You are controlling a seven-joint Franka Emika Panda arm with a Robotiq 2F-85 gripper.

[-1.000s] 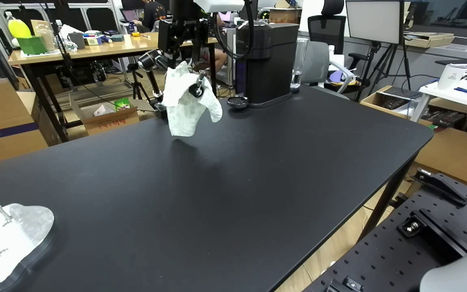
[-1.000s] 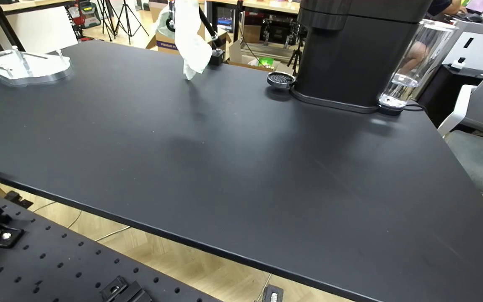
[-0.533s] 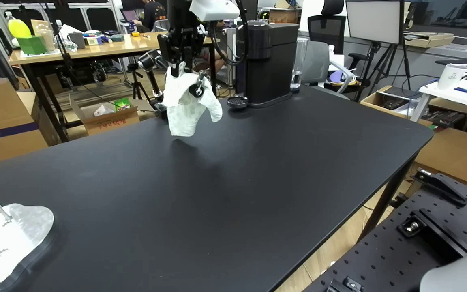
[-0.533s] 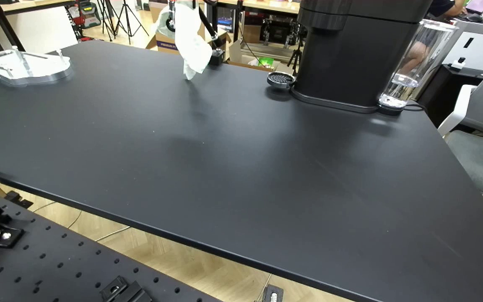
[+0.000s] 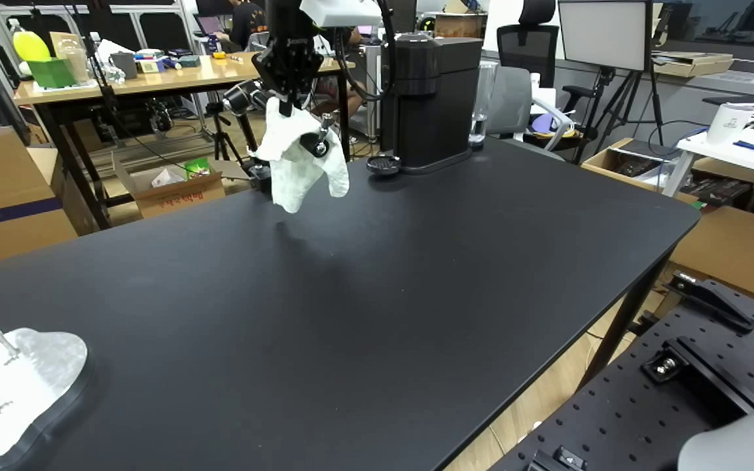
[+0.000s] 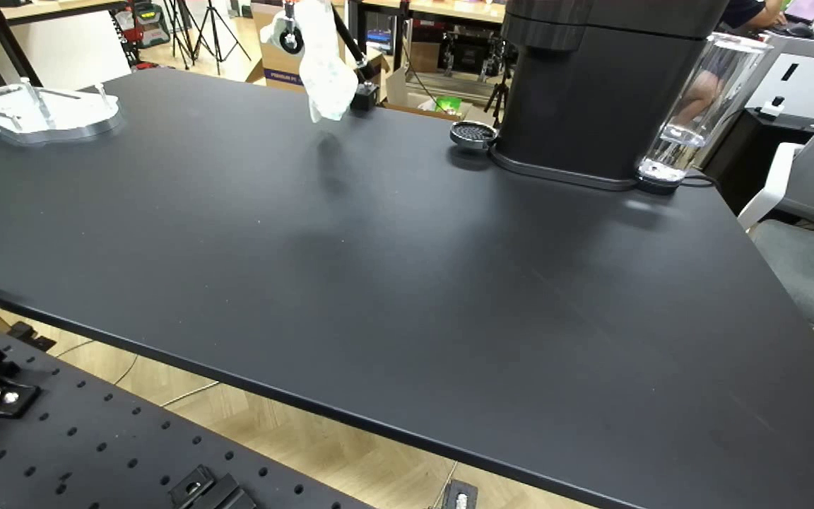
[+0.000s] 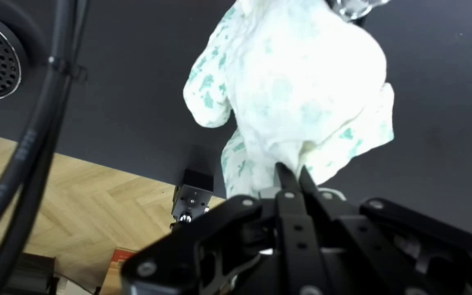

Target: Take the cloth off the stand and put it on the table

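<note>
Loosely bunched, the cloth (image 7: 301, 82), white with green specks, hangs above the black table (image 5: 351, 327), its lowest folds clear of the surface and a shadow lying below. In the wrist view the gripper (image 7: 291, 168) has its two fingertips (image 7: 286, 176) close together, nipping a fold of the fabric. A dark knob (image 5: 319, 148) of the stand (image 5: 247, 133) shows against the cloth in both exterior views, with material to either side of it; whether the stand bears any of the weight, I cannot tell. The stand's jointed arm leans up from a foot at the table's edge. Near it, on the tabletop, stands a tall black machine (image 6: 591, 106) with a round perforated tray (image 6: 474, 134) jutting at its base, and just beside the machine rises a clear cylinder (image 6: 675, 134). Well apart from these lies a pale plate (image 5: 56, 360) with bolts standing up from it. Alongside the table runs a dark board (image 6: 110, 481) drilled with holes, wooden floor (image 6: 287, 438) showing between the two. Beyond the table sits an open cardboard box (image 5: 180, 198).
</note>
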